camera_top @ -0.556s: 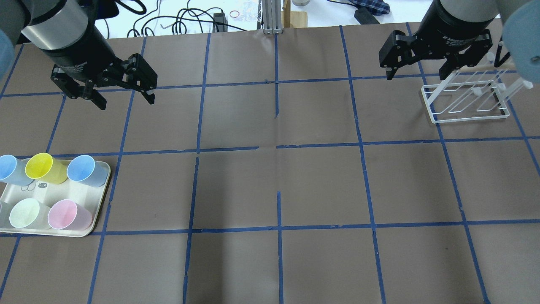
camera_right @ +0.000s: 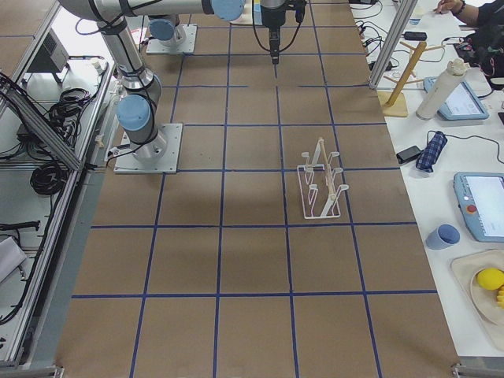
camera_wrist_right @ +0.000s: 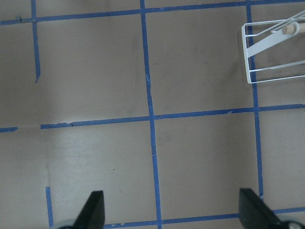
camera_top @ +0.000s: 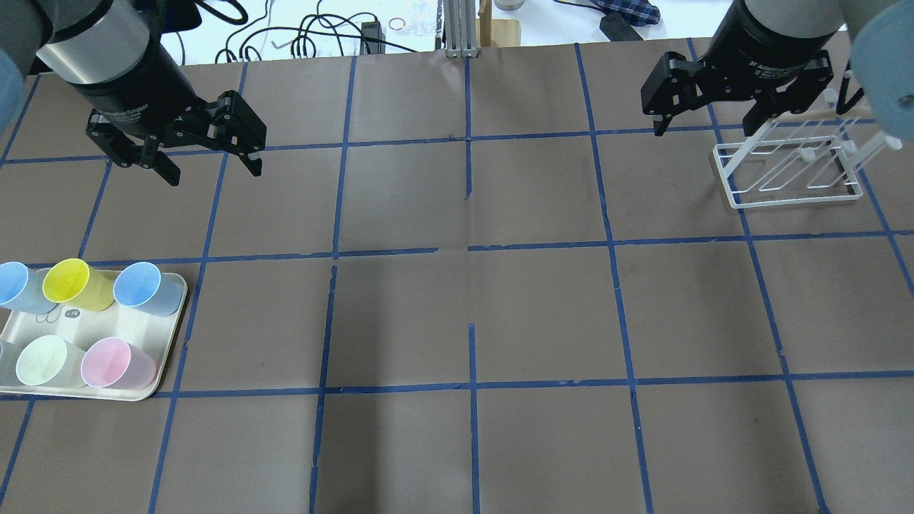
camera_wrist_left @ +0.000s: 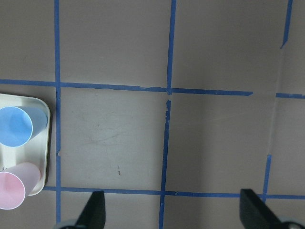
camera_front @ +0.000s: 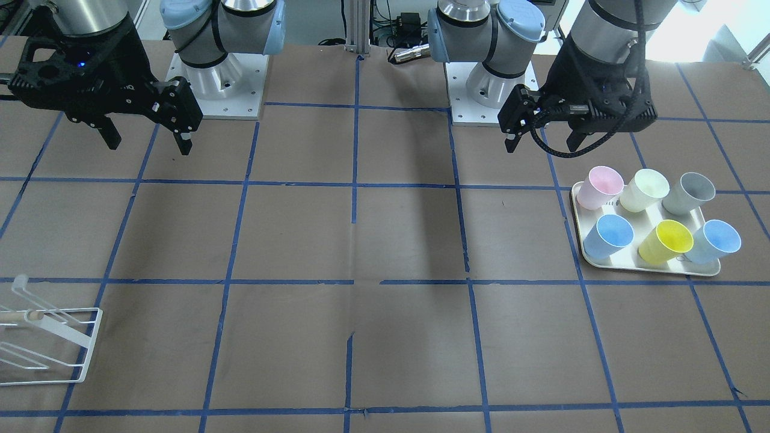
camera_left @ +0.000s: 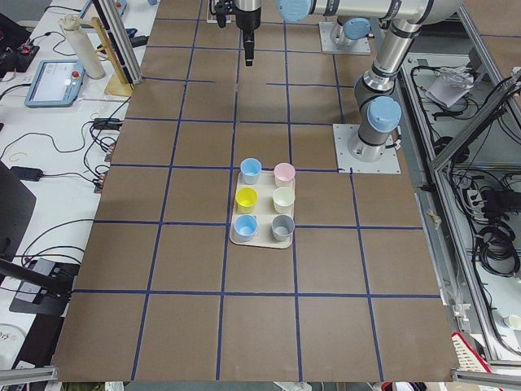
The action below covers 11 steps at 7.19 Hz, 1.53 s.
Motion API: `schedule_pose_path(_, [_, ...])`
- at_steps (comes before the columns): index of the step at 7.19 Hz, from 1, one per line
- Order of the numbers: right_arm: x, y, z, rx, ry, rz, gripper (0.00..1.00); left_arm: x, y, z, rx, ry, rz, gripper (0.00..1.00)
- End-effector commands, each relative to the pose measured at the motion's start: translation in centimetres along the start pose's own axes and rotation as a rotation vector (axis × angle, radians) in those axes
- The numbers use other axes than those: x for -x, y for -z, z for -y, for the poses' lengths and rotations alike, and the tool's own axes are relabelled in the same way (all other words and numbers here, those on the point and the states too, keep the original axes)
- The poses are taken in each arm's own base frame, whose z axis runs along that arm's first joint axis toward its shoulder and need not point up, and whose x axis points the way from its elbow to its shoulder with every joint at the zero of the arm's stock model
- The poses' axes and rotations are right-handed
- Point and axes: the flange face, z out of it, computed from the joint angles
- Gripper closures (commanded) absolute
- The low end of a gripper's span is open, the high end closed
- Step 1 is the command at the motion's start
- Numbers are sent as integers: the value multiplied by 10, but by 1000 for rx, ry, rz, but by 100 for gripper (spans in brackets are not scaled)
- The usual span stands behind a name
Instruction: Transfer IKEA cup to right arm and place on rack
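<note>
The IKEA cup [camera_top: 13, 285], pale sky-blue, stands on a cream tray [camera_top: 161, 357] at the table's left edge; it also shows in the front view [camera_front: 716, 240] and the exterior left view [camera_left: 245, 226]. My left gripper [camera_top: 214, 173] is open and empty, high above the table, beyond the tray; it also shows in the front view [camera_front: 541, 147]. My right gripper [camera_top: 703, 130] is open and empty, just left of the white wire rack [camera_top: 785, 171], and also shows in the front view [camera_front: 149, 146]. The rack [camera_front: 48, 343] holds no cups.
The tray [camera_front: 649, 267] also holds a deeper blue cup [camera_top: 146, 289], a yellow cup [camera_top: 75, 284], a pink cup [camera_top: 114, 363], a pale green cup [camera_top: 43, 360] and a grey cup [camera_front: 692, 192]. The brown table [camera_top: 471, 300] has blue tape lines.
</note>
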Motion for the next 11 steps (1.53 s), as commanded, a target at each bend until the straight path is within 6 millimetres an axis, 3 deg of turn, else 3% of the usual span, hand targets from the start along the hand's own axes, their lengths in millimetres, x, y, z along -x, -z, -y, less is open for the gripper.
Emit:
schedule_pose_path(1, [0,0,0,3,0,-1,0,-1,1,-1,-1,-2,0,0])
schedule_pose_path(4, [0,0,0,2,0,0,0,-2,-1,-2,5,-3,3,0])
schedule_pose_path(5, [0,0,0,0,0,0,0,0,-4,-12,46,-13,8,0])
schedule_pose_path(6, [0,0,0,-1,0,2,0,15,-10,-10,58,-37,7,0])
schedule_pose_path(8, [0,0,0,-4,0,2,0,102,-17,6,68,-65,-11,0])
schedule_pose_path(11, [0,0,0,-3,0,2,0,255,-64,-6,97,-124,-48,0])
